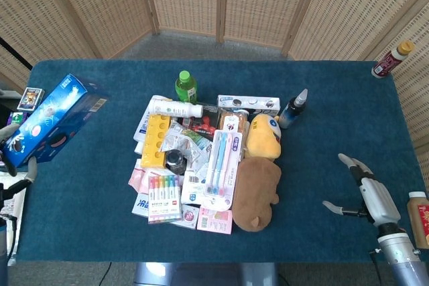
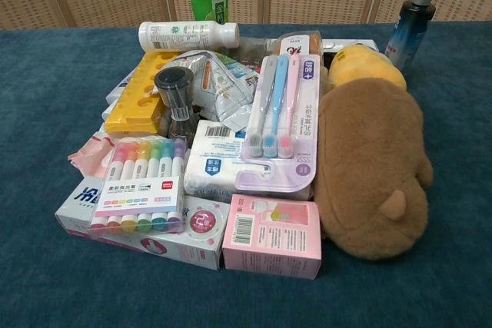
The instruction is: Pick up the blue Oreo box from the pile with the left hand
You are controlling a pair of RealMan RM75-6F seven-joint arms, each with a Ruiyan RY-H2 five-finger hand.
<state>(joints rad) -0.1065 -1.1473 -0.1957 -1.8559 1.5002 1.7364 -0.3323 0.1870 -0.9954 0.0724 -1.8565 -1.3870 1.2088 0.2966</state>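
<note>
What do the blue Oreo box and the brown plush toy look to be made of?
Blue Oreo box: probably glossy printed cardboard, given its flat faces, sharp edges and barcode panel. Brown plush toy: soft, fuzzy matte fabric, seemingly stuffed, judging by its rounded bulging shape.

Woven wicker folding screen (image 1: 221, 1) with pale wooden frames across the top of the frame, grey floor (image 1: 201, 45) at its foot, dark blue carpeted table (image 1: 322, 165) filling the middle
</note>
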